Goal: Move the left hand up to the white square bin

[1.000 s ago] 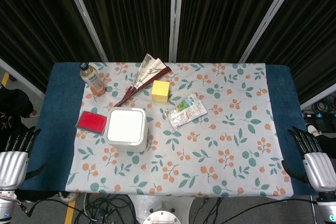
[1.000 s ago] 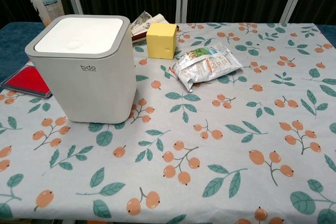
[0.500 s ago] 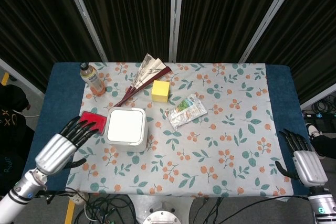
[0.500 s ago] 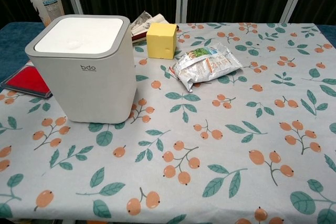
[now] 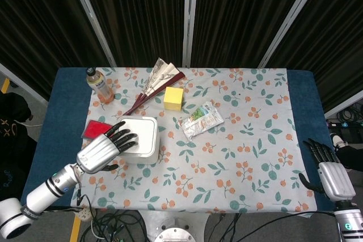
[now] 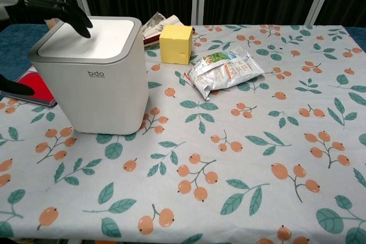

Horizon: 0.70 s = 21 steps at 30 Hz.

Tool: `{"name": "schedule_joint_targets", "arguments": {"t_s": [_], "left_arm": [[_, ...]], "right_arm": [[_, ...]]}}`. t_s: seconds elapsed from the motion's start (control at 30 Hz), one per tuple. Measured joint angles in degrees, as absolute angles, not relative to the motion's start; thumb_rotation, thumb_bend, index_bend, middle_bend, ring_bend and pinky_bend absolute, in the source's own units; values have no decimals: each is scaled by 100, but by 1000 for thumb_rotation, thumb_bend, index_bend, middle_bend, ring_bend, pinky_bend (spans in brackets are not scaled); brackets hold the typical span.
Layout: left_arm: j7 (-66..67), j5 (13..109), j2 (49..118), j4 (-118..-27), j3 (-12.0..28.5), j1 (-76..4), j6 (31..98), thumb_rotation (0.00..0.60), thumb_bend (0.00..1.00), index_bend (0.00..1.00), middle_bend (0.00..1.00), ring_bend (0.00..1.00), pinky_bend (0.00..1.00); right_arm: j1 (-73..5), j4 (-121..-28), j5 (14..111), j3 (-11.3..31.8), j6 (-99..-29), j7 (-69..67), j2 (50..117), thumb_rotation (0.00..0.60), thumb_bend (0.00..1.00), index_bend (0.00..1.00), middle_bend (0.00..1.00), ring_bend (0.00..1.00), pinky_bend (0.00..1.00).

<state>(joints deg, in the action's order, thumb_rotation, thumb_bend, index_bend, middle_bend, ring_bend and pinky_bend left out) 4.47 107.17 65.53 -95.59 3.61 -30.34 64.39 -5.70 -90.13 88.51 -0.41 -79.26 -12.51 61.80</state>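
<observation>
Left hand has moved up from lower left, fingers apart, fingertips now over the white square plastic bin left of centre. Right hand open at lower right edge, holding nothing.

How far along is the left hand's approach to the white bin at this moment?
Nearly complete. The left hand is at the white square bin, fingers spread over its lid's left edge; contact can't be confirmed from either view. Only a final settling, if any, looks left. The right hand sits idle at the table's right edge.
</observation>
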Motion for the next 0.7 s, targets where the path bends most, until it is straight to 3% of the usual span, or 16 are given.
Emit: {"name": "schedule_joint_targets", "arguments": {"t_s": [0.2, 0.33, 0.5, 0.7], "left_arm": [[652, 10338, 6700, -9546, 228, -3090, 6103, 600, 28, 343, 317, 293, 147], [663, 10221, 6696, -9594, 172, -3089, 6106, 600, 28, 344, 321, 302, 160], [629, 10294, 6628, -9631, 227, -2894, 6837, 600, 28, 267, 246, 227, 153], [403, 10339, 6332, -9686, 253, -2341, 8169, 600, 28, 215, 167, 145, 137]], "right_arm": [[-557, -8958, 8881, -55, -7955, -1315, 6204, 600, 257, 0, 0, 0, 0], [-533, -8953, 8907, -60, -8015, -1353, 6198, 600, 257, 0, 0, 0, 0], [-496, -8951, 8943, -62, -8106, -1392, 6183, 600, 257, 0, 0, 0, 0], [-472, -8952, 8989, -52, -8201, -1502, 6132, 600, 257, 0, 0, 0, 0]]}}
